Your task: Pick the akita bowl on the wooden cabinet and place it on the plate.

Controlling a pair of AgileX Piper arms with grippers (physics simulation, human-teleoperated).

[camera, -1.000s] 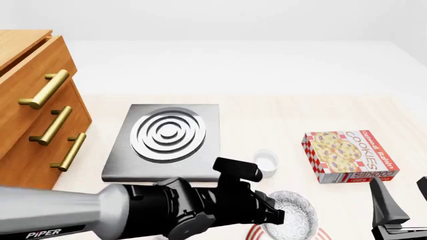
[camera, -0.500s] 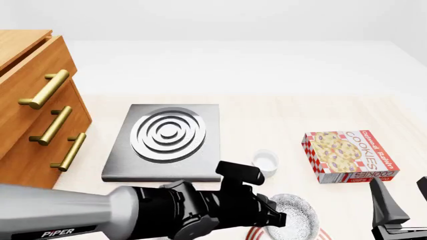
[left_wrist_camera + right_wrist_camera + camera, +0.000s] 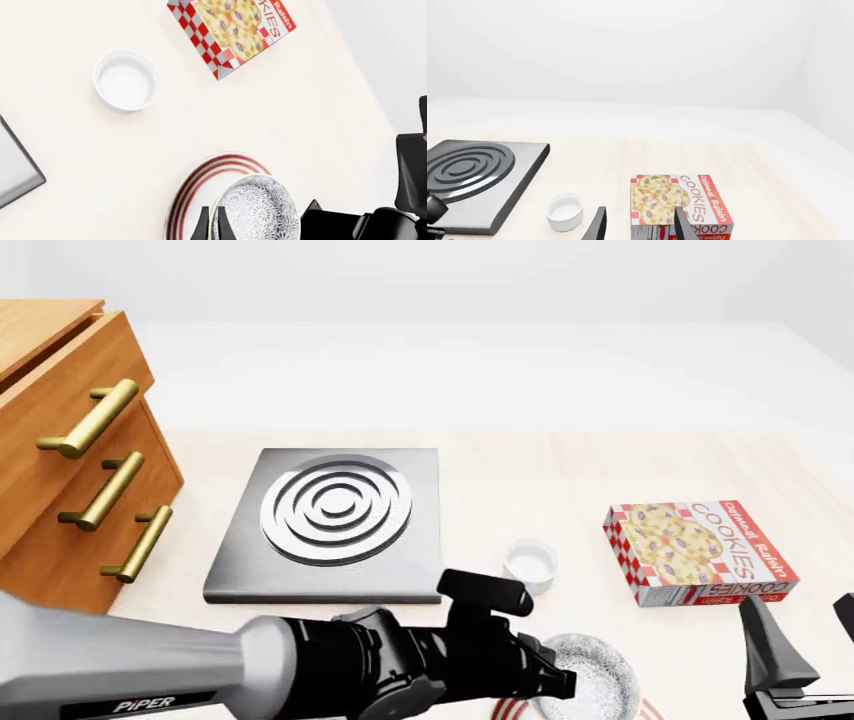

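Observation:
The speckled grey-and-white akita bowl (image 3: 259, 209) hangs low over the white plate (image 3: 195, 186) with red rings; I cannot tell whether they touch. My left gripper (image 3: 211, 228) is shut on the bowl's rim, one finger on each side of the wall. In the front view the bowl (image 3: 597, 680) and the plate's (image 3: 506, 707) red rings sit at the bottom edge, partly hidden behind my left arm (image 3: 374, 670). The wooden cabinet (image 3: 60, 470) stands at the far left with its top in view. My right gripper (image 3: 639, 227) is open and empty near the front right corner.
A grey square stove (image 3: 334, 515) with silver rings lies right of the cabinet. A small white cup (image 3: 530, 565) sits just beyond the plate. A cookie box (image 3: 701, 552) lies flat at the right, beyond my right gripper (image 3: 805, 640).
My left arm has come down and slightly toward the camera, carrying the bowl lower over the plate. The right arm has stayed still.

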